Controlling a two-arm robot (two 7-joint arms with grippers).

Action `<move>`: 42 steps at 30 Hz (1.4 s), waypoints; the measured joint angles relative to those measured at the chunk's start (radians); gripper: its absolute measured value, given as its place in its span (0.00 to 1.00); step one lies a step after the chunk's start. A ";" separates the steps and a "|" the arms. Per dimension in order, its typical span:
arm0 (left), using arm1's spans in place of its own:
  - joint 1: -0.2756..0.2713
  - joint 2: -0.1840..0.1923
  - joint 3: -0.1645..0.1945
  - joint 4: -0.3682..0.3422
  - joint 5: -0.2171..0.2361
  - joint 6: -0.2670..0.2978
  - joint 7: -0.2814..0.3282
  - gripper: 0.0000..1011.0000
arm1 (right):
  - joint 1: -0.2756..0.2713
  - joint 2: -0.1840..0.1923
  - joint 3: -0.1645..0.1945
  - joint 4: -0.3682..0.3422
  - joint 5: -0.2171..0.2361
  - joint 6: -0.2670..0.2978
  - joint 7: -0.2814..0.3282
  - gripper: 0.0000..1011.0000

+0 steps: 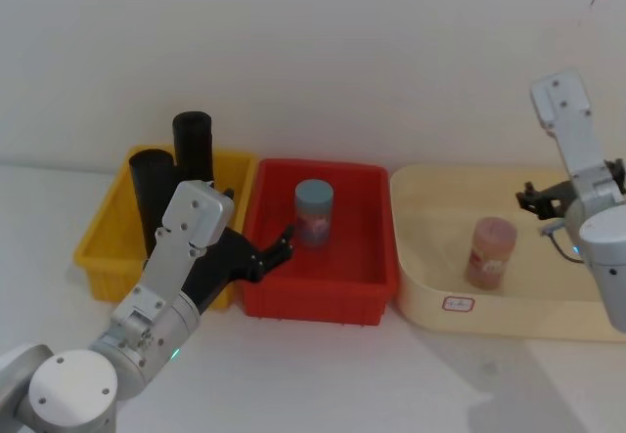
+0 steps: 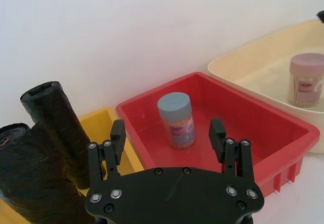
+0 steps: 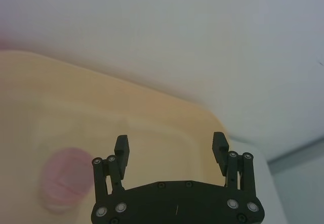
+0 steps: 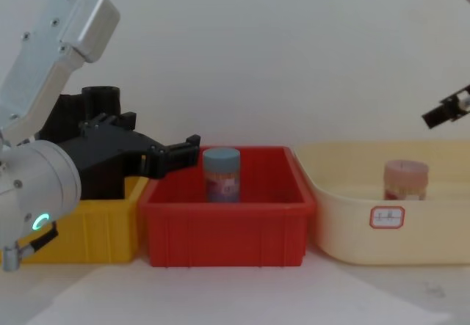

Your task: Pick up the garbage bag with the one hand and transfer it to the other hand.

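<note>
Two black rolls stand upright in the yellow bin (image 1: 103,257). The thicker, lumpy one is the garbage bag (image 1: 152,187) (image 2: 28,183); a slimmer roll (image 1: 194,142) (image 2: 53,115) stands just behind it. My left gripper (image 1: 266,247) (image 2: 167,131) (image 4: 180,152) is open and holds nothing. It hovers to the right of the rolls, over the red bin's left edge, pointing at a blue-lidded jar (image 1: 313,213). My right gripper (image 1: 533,198) (image 3: 170,144) (image 4: 444,111) is open too, and hangs above the cream tray at the far right.
The red bin (image 1: 342,291) sits between the yellow bin and the cream tray (image 1: 509,316). A pink-lidded jar (image 1: 489,252) stands in the tray below the right gripper. A white wall closes off the back, and bare table lies in front of the bins.
</note>
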 joint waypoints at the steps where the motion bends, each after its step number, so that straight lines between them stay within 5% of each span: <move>1: 0.000 0.000 0.000 0.000 0.000 0.000 0.000 0.99 | -0.001 -0.001 0.004 0.000 -0.004 0.009 -0.008 0.99; 12: 0.000 0.004 -0.013 -0.034 0.003 0.021 0.005 0.99 | -0.015 -0.003 0.033 0.003 -0.033 0.076 -0.058 0.99; 21: 0.003 0.026 -0.065 -0.159 -0.031 0.136 0.007 0.99 | -0.020 -0.004 0.045 0.004 -0.045 0.102 -0.077 0.99; 31: 0.052 0.070 -0.183 -0.319 -0.119 0.315 0.003 0.99 | -0.022 -0.005 0.050 0.005 -0.051 0.116 -0.088 0.99; 42: 0.120 0.103 -0.317 -0.418 -0.194 0.472 0.012 0.99 | -0.023 -0.005 0.052 0.006 -0.054 0.121 -0.092 0.99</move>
